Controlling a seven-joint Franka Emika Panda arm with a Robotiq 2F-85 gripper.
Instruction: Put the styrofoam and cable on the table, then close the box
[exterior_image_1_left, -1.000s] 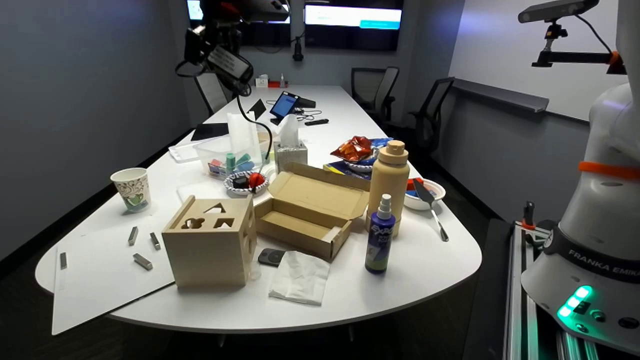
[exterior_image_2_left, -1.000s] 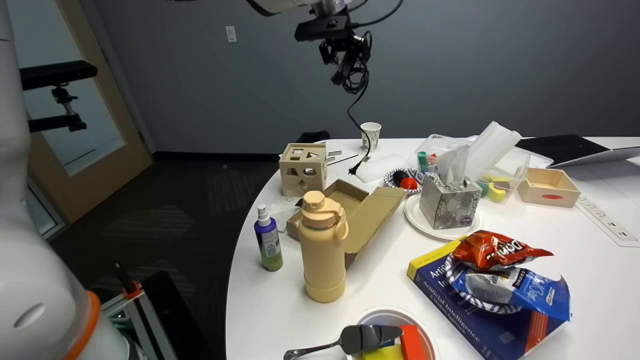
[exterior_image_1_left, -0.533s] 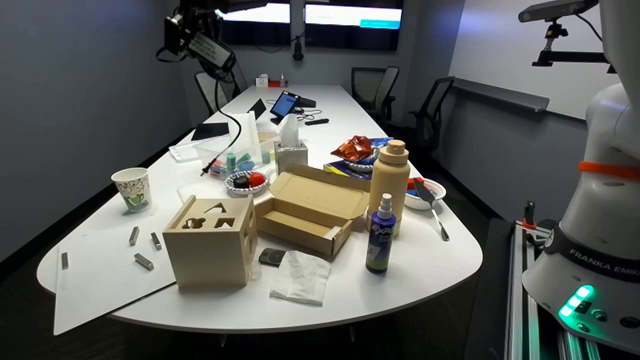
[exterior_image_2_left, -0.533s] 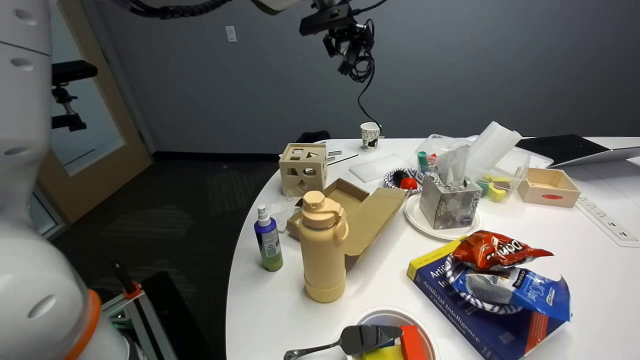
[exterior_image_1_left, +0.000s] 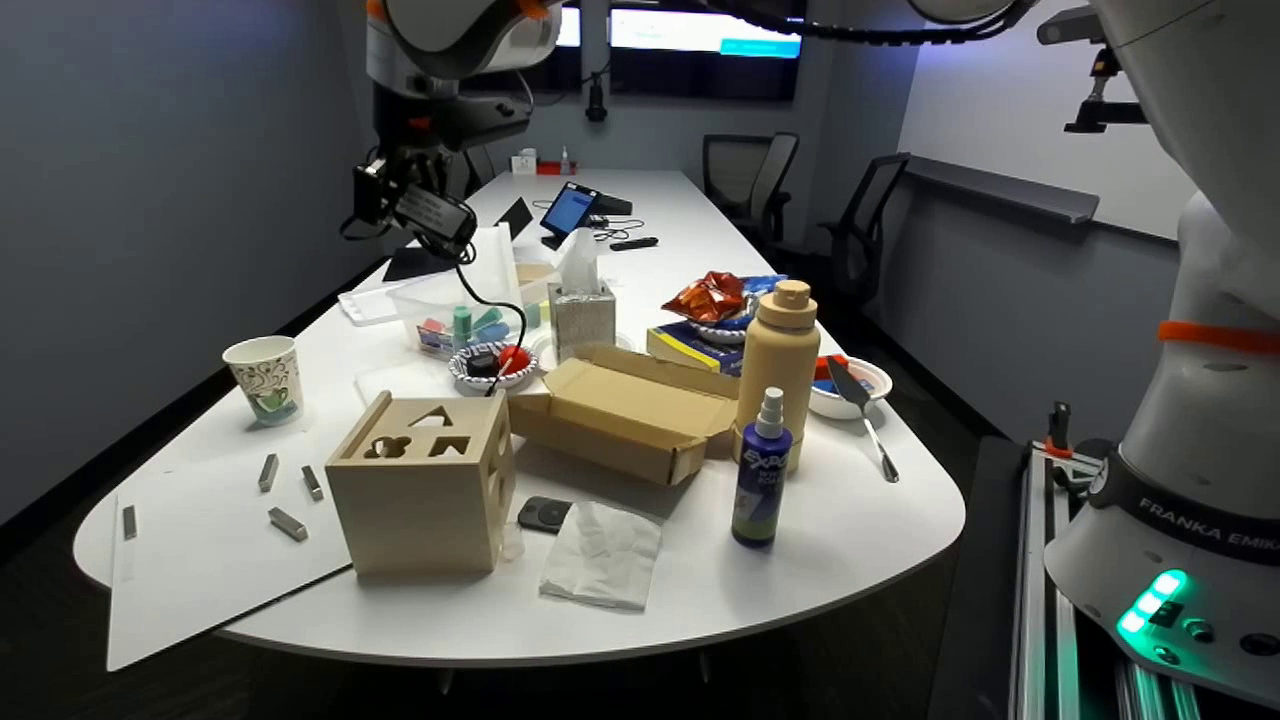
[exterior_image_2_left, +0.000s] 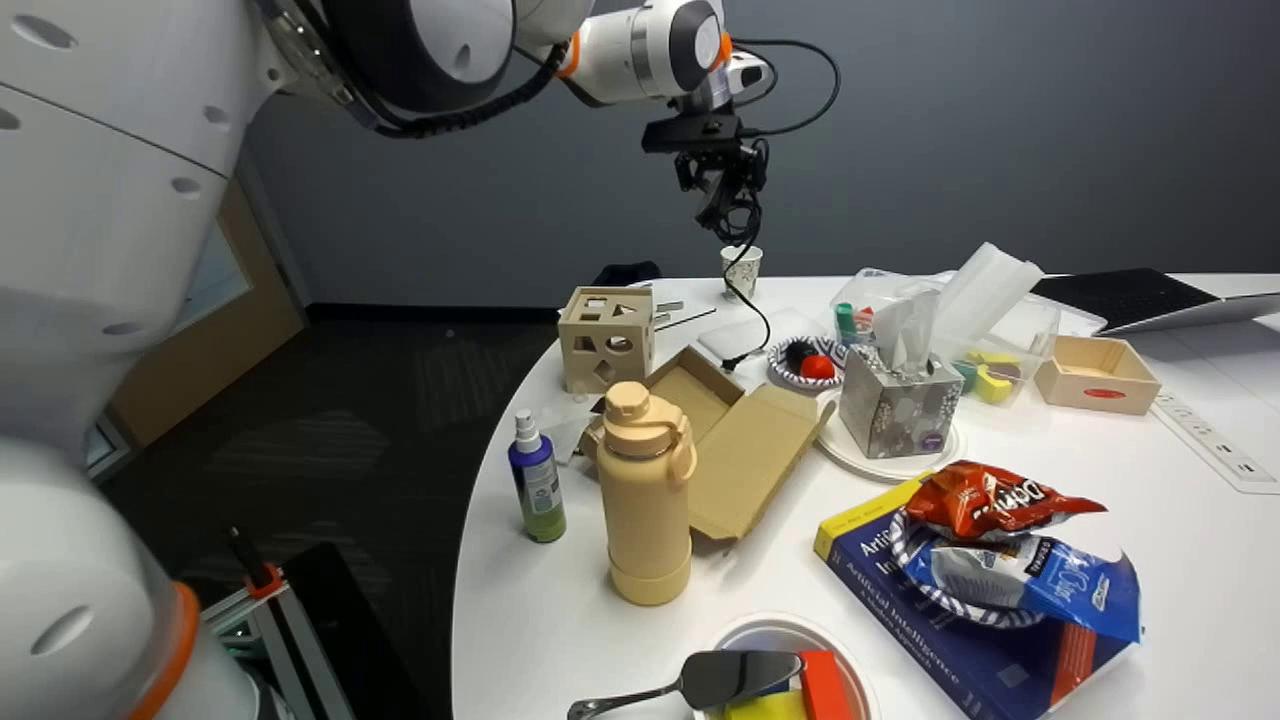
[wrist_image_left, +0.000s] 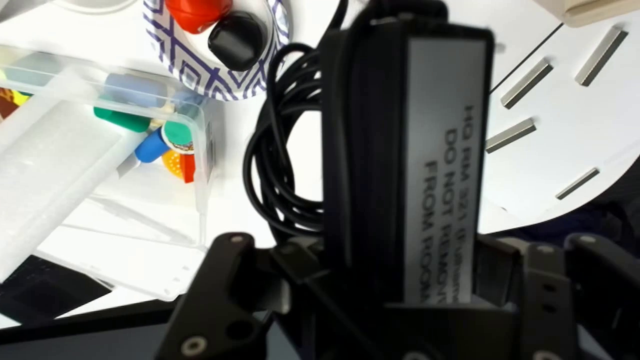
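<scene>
We have our pincer (wrist_image_left: 397, 260) clamped on the brick (wrist_image_left: 392, 150), cable (wrist_image_left: 275, 172) dangling below, presumably to lay both on the worktop (exterior_image_1_left: 820, 540).

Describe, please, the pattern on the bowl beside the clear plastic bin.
The bowl has bluish purple geometric lines on white, clearest in the wrist view.

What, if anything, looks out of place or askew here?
Two things. The thin flat white board juts past the rounded end of the long white table, one corner unsupported. And the open tan cardboard box seems tipped back toward its lid, front raised compared with a moment earlier, though its underside is hidden.
</scene>
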